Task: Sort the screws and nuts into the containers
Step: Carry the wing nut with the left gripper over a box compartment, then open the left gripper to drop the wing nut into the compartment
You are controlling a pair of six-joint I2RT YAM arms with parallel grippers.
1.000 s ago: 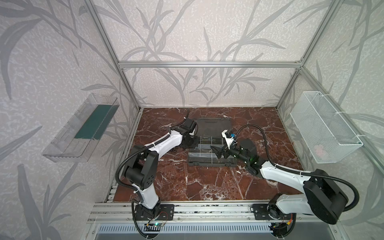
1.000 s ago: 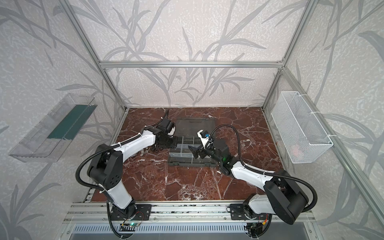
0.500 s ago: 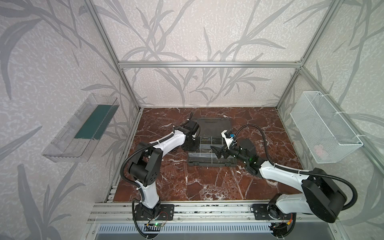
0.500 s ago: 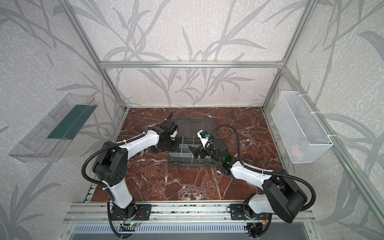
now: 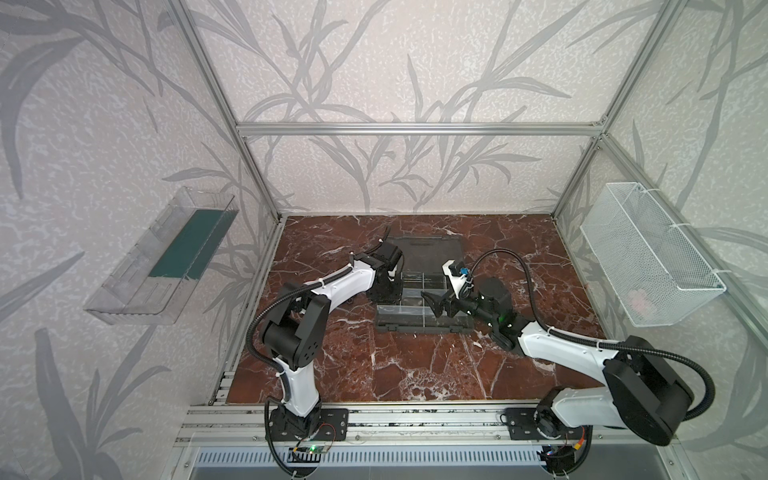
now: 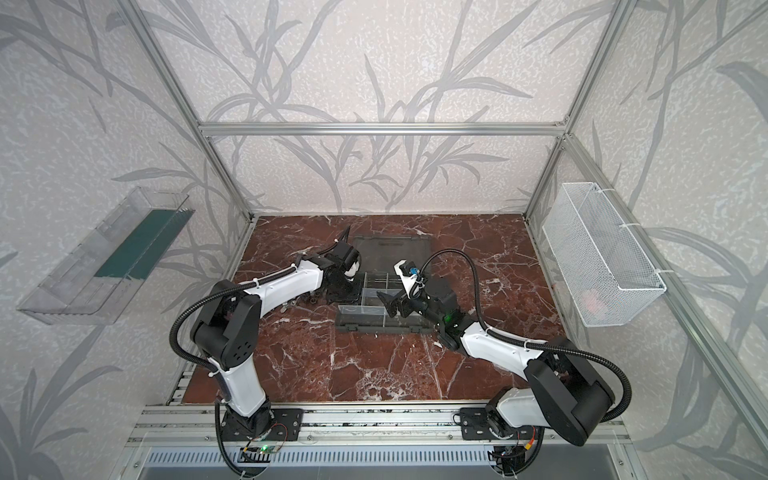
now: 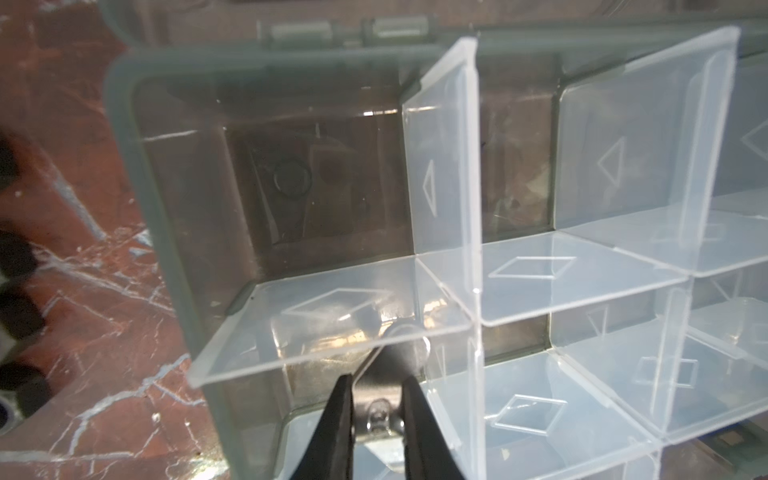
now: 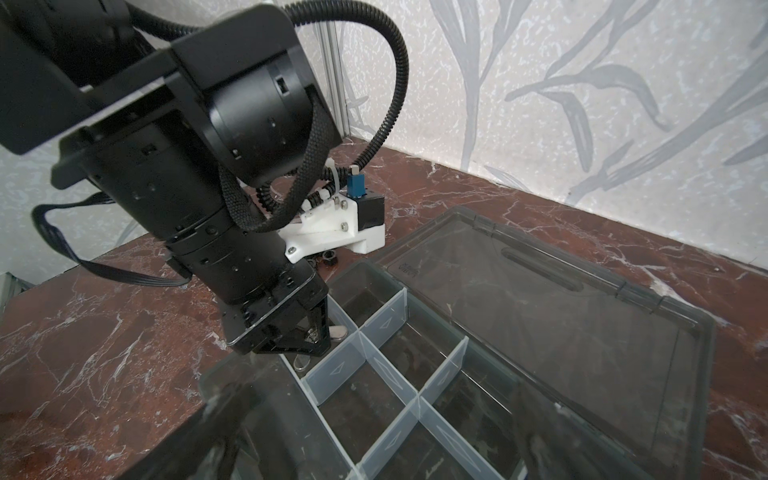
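Note:
The dark grey organizer case (image 5: pixel 424 326) lies open mid-table, lid (image 5: pixel 432 253) flat behind it; translucent dividers (image 7: pixel 444 174) form its containers. My left gripper (image 7: pixel 377 390) is low inside a left-hand container, also in both top views (image 5: pixel 388 291) (image 6: pixel 345 291). Its jaws stand a little apart, with a small silver screw (image 7: pixel 378 415) in the gap. A silver ring-like nut (image 8: pixel 301 363) lies beside it. Black screws and nuts (image 6: pixel 309 299) (image 7: pixel 16 257) lie on the table left of the case. My right gripper (image 5: pixel 436 301) (image 8: pixel 374 449) hangs wide open over the near containers, holding nothing.
A clear plastic tray (image 5: pixel 162 257) hangs on the left wall and a white wire-mesh basket (image 5: pixel 648 257) on the right wall. The floor is red-brown marble (image 5: pixel 395 365), with aluminium frame posts at the corners. More small nuts (image 8: pixel 328 261) lie by the case's left edge.
My left gripper has shifted slightly toward the case and its jaws have parted a little. The right arm has held still, wide open.

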